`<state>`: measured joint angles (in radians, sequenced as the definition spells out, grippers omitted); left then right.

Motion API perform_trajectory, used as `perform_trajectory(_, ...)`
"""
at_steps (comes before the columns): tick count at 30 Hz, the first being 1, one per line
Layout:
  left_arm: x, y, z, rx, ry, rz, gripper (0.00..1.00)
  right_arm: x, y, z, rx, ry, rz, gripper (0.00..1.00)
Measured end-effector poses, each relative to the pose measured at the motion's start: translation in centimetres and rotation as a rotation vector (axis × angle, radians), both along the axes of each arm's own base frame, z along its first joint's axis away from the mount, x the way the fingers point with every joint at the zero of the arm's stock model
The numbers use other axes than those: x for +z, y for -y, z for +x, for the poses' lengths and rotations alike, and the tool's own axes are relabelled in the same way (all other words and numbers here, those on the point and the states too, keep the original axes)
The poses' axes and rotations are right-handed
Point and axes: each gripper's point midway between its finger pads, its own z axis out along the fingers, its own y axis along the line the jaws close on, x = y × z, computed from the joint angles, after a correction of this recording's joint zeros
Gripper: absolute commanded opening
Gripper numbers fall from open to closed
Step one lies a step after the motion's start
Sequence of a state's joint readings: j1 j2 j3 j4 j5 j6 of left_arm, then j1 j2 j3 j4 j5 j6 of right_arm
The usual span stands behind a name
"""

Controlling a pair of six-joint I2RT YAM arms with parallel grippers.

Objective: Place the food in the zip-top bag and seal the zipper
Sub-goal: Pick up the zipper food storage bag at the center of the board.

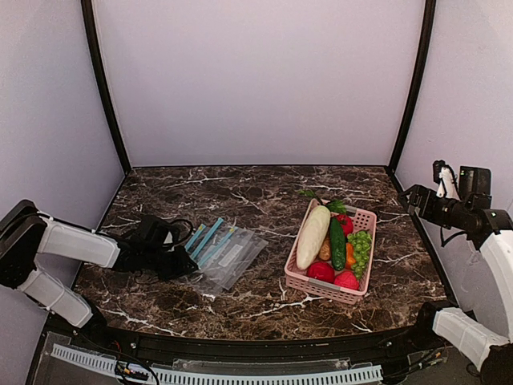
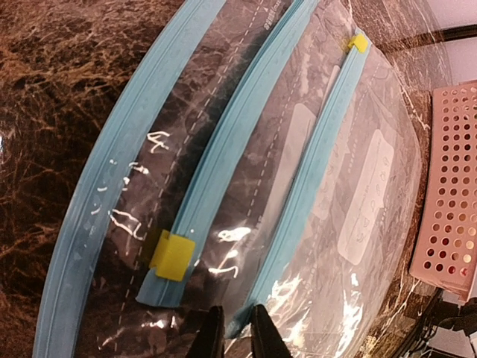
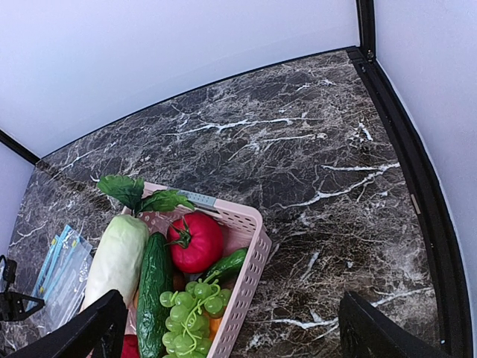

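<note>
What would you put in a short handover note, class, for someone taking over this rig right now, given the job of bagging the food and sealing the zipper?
Left tool: low over the overlapping zip-top bags, jaws nearly together at a bag's near edge. A grip cannot be confirmed.
Right tool: wide open, empty, raised to the right of the pink basket.
Food: the red-pink fruits and the cucumber lie in the basket.
Done: nothing bagged.
Left: separate one bag, load the food, and close its blue zipper.
</note>
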<state>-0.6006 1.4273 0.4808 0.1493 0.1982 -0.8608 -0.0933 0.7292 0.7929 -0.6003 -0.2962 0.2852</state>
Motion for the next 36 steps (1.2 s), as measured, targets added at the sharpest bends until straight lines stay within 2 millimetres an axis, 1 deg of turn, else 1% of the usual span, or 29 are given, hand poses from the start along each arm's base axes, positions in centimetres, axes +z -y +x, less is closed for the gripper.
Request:
perform_trajectory(6,0.1,-0.2,-0.2,0.004,0.002,0.004,0.01,0.0,0.0,0.0,0.0,0.0,0.0,0.97)
perform_trajectory(13,1.3,0.0,0.1,-0.005,0.036,-0.017,0.01,0.0,-0.1,0.0,0.004,0.0,0.002,0.97)
perform_trajectory(15,1.8,0.1,0.1,-0.016,0.054,-0.026,0.01,0.0,-0.2,0.0,0.009,0.0,0.003,0.97)
perform_trajectory(19,4.1,1.0,0.0,-0.091,0.128,-0.071,0.01,0.0,-0.6,0.0,0.034,-0.001,0.014,0.97)
perform_trajectory(22,6.1,2.0,-0.3,-0.186,0.191,-0.098,0.01,-0.2,-1.4,0.0,0.075,-0.013,0.037,0.97)
perform_trajectory(26,9.2,3.4,-0.7,-0.321,0.275,-0.132,0.01,-0.1,-3.1,0.0,0.156,-0.026,0.068,0.96)
perform_trajectory(32,13.9,4.9,-2.2,-0.486,0.382,-0.214,0.01,1.1,-7.5,-0.4,0.341,-0.007,0.106,0.93)
perform_trajectory(34,14.9,5.3,-2.8,-0.53,0.388,-0.239,0.01,1.3,-8.7,-0.5,0.392,-0.003,0.122,0.93)
perform_trajectory(36,15.8,5.8,-3.3,-0.572,0.389,-0.265,0.01,1.6,-10.4,-1.1,0.462,0.003,0.137,0.93)
